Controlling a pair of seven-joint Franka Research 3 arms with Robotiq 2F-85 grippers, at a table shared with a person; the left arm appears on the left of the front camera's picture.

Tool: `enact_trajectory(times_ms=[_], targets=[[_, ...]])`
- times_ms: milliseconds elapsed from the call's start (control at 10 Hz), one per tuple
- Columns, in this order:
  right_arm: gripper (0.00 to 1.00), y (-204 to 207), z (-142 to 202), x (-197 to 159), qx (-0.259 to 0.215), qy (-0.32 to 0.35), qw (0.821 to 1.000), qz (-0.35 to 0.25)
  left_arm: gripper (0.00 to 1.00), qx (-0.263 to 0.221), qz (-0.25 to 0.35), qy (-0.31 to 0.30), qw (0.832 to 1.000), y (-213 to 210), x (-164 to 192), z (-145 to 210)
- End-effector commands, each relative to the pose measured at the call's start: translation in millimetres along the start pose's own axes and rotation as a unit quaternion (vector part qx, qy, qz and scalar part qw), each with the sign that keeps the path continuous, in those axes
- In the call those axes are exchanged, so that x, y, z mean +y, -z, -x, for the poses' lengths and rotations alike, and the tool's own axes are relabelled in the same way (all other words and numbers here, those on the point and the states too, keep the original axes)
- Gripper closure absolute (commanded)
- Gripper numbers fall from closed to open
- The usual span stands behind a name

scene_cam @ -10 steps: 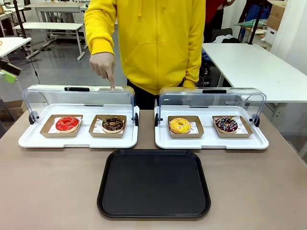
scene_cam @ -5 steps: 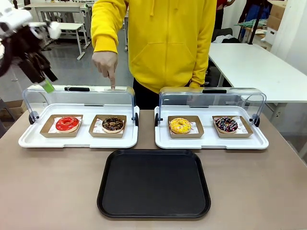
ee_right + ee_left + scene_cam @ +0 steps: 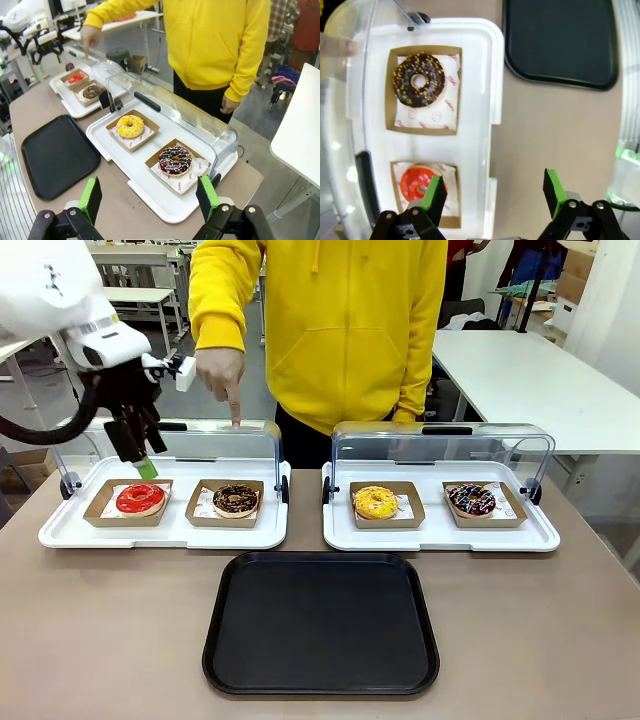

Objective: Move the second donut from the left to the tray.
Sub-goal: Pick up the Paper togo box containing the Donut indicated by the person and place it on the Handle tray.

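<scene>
A: Anything new?
B: The left tool (image 3: 140, 461), jaws spread wide and holding nothing, has arrived above the red donut (image 3: 140, 498), beyond the tray (image 3: 320, 630).
A: And the chocolate donut (image 3: 236, 499)?
B: Just beyond the tray's far-left corner; the wrist view reveals its crumbs.

Two white display trays sit side by side along the far half of the brown table (image 3: 100, 640), each with a clear lid (image 3: 440, 448) raised at its back edge. The left tray (image 3: 60, 532) carries a red-glazed donut (image 3: 140, 499) near its left edge. The right tray (image 3: 540, 536) holds a yellow donut (image 3: 375, 502) on its left side and a dark sprinkled donut (image 3: 471, 499) toward its right edge, while a person in a yellow hoodie (image 3: 340, 330) stands at the table's far edge.
</scene>
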State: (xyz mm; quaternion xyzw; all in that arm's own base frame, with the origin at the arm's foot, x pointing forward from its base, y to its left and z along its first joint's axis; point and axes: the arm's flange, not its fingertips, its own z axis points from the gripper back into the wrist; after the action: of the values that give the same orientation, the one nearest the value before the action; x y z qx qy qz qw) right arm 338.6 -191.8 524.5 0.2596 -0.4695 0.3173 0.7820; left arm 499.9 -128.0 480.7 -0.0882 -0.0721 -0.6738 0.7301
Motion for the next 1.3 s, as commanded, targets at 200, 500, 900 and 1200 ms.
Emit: enact_trajectory(times_ms=[200,500,900,1200], targets=[[0.00,1.0,-1.7,-2.6,-0.015,-0.011,1.000,0.000,0.00,0.004,-0.068,0.049,0.997,62.2,-0.8,-13.0],[0.00,1.0,-1.7,-2.6,-0.015,-0.011,1.000,0.000,0.00,0.025,-0.074,0.070,0.995,99.0,16.5,-17.5],[0.00,1.0,-1.7,-2.6,-0.015,-0.011,1.000,0.000,0.00,0.019,-0.064,0.060,0.996,107.8,13.9,-18.5],[0.00,1.0,-1.7,-2.6,-0.015,-0.011,1.000,0.000,0.00,0.019,-0.061,0.061,0.996,111.2,17.4,-18.7]])
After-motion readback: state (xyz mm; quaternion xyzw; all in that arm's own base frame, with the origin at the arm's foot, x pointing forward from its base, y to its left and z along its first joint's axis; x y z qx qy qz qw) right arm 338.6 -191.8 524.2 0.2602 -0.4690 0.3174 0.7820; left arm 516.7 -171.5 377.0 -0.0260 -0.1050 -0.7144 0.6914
